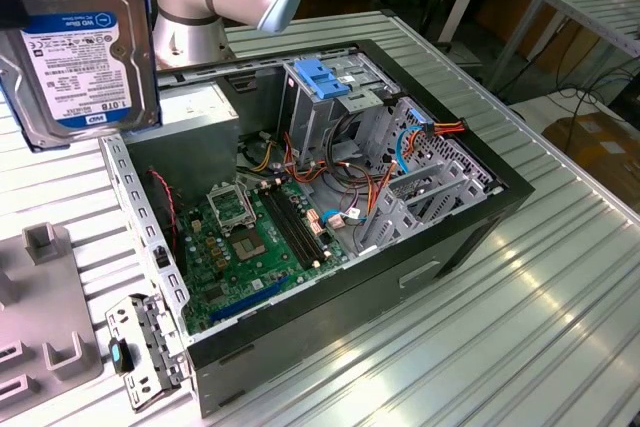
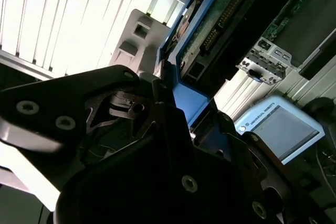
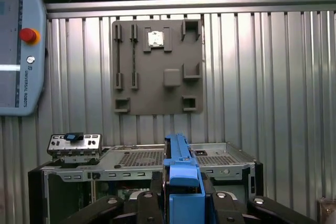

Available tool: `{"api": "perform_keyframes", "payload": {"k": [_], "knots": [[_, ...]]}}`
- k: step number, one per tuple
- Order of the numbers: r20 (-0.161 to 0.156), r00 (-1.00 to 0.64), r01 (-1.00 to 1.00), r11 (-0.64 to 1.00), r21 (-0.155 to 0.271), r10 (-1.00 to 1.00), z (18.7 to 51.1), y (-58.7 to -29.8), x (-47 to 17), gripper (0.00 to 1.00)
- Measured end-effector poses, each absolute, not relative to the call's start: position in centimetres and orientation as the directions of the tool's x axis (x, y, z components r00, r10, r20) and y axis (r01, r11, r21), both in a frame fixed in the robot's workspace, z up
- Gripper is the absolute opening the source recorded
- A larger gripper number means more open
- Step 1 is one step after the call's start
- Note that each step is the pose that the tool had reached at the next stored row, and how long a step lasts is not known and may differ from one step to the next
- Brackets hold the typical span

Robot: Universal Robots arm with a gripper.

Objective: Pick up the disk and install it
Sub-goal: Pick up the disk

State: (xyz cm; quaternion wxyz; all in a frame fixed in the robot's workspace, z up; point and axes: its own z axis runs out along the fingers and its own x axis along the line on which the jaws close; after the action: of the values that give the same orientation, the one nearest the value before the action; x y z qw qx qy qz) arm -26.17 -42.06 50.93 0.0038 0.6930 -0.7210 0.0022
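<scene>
On the ribbed silver metal table (image 1: 540,347) lies the open black computer case (image 1: 470,237), its green motherboard (image 1: 250,247) exposed. Toward the case's far side stands the silver metal cage with a wide blue plastic handle (image 1: 322,82).

The disk (image 1: 85,47), a flat rectangular silver-metal hard drive with a white printed label and a blue plastic carrier frame, hangs clear of the table at the exterior view's left. It is outside the case and well apart from that cage, with its label facing the camera.

In the first wrist view the black gripper (image 3: 181,190) is clamped on the blue frame, 1 finger on each side.

Judged from this, 1 of the 2 steps is done: the disk has been picked up and is firmly gripped. The install is not yet done — the disk sits in no bay of the case.
</scene>
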Motion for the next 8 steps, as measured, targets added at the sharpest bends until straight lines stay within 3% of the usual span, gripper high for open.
{"api": "perform_keyframes", "payload": {"k": [8], "knots": [[0.009,-0.042,-0.999,0.042,0.003,-0.999,50.9,-42.5,-24.6,0.37]]}}
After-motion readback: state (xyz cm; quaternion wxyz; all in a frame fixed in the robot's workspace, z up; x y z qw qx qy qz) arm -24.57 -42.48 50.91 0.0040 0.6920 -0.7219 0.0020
